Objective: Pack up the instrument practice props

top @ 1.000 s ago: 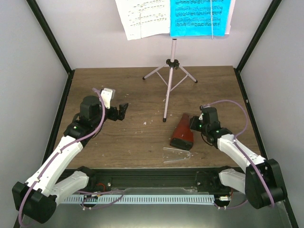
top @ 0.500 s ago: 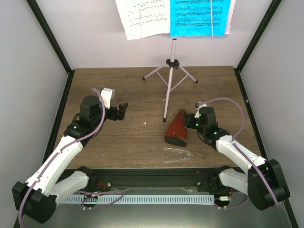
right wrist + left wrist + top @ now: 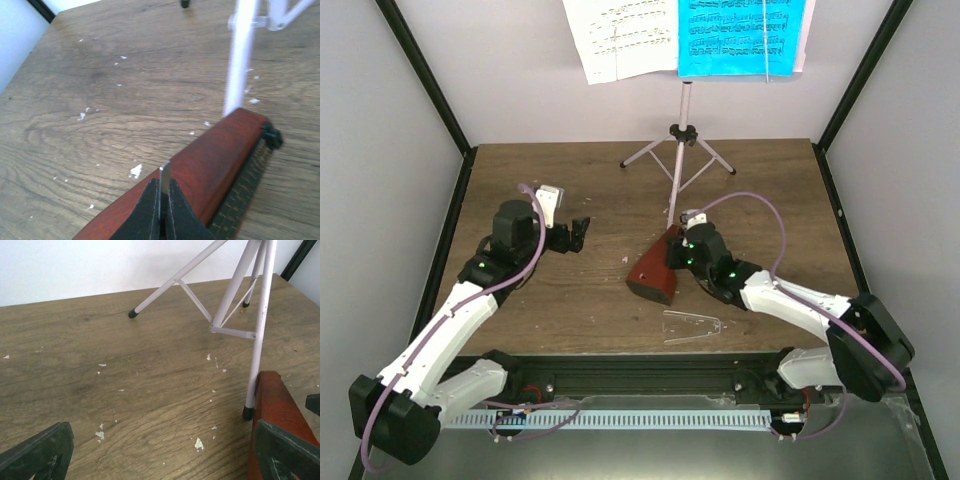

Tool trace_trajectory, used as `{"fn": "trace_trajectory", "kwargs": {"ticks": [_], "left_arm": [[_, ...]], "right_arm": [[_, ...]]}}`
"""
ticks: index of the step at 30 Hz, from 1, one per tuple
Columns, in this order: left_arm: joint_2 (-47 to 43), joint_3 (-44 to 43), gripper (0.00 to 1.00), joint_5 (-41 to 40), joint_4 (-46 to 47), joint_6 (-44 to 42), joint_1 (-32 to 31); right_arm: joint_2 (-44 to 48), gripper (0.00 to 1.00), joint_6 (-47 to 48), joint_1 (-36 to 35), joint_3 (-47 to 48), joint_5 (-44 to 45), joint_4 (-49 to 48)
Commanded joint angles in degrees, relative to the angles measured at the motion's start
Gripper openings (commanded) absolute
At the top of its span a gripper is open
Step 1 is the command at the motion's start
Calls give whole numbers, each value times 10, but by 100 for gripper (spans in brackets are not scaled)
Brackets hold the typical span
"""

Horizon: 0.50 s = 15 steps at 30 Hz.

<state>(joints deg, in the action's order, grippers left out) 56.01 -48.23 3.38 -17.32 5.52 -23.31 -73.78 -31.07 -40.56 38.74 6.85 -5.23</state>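
The brown metronome (image 3: 653,272) hangs from my right gripper above the table by the front foot of the pink music stand (image 3: 684,120). My right gripper (image 3: 674,256) is at its narrow end. In the right wrist view the gripper (image 3: 161,202) is shut on the metronome's thin silver pendulum strip (image 3: 165,177), over the red-brown body (image 3: 220,160). The clear cover (image 3: 692,325) lies apart, nearer the front edge. White (image 3: 620,35) and cyan (image 3: 735,35) music sheets rest on the stand's desk. My left gripper (image 3: 578,235) hovers open to the left, holding nothing (image 3: 160,460). The metronome (image 3: 272,405) is beside its right finger.
The stand's tripod legs (image 3: 260,340) spread over the back middle of the wooden table (image 3: 550,300), one foot below the metronome's end. Small white flecks (image 3: 199,443) dot the wood. Black frame posts (image 3: 840,110) edge the table's sides.
My right arm has swung left, carrying the metronome from the right side toward the stand's front foot, and its jaws closed fully. The left arm stayed nearly still.
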Motion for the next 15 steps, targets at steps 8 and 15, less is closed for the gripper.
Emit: {"fn": "trace_trajectory", "kwargs": {"ticks": [8,15], "left_arm": [[61,-29,100,74,6,60,-2],[93,-34,99,125,-1,62,-2]], "right_arm": [[-66,1,2,-78,79,42,-119],[-68,1,-26,-102,64,50,-118]]}}
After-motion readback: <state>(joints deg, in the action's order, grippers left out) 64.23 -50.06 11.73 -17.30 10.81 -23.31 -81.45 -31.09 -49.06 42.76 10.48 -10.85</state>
